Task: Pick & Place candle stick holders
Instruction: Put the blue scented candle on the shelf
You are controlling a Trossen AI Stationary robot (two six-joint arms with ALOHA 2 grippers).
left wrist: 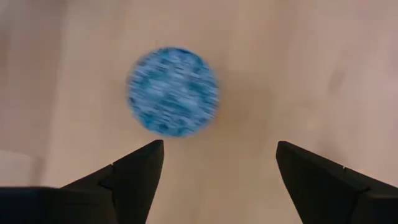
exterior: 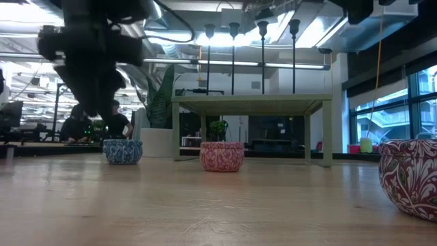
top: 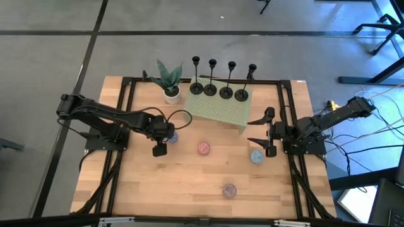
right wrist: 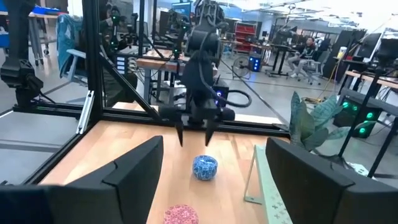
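a: where are your candle stick holders (top: pixel 218 79)?

b: all four stand upright in a row on top of the small green perforated stand (top: pixel 222 108) at the far side of the table (top: pixel 189 183), just beside the potted plant (top: pixel 169 81). in the low view you see their thin stems (exterior: pixel 263 58) rising from the stand's top (exterior: pixel 252 102). nothing is touching them.

a: and your left gripper (top: pixel 160 144)?

b: it hangs over the table's left half, pointing down, with the blue speckled cup (top: pixel 172 136) just beside it. your left wrist view shows that cup (left wrist: pixel 173 91) from above, ahead of the two dark fingers (left wrist: pixel 134 171), which are spread apart and hold nothing. from the right wrist view you see the same gripper (right wrist: pixel 194 132) hovering just above the blue cup (right wrist: pixel 204 167).

a: your right gripper (top: pixel 264 132)?

b: it sits at the table's right edge, fingers released wide and empty, facing across toward the left arm. a second blue cup (top: pixel 256 156) lies just beside it.

a: anything else on your table?

b: a pink cup (top: pixel 203 148) near the middle and a purple patterned one (top: pixel 228 190) nearer the front edge, both well apart from the holders.
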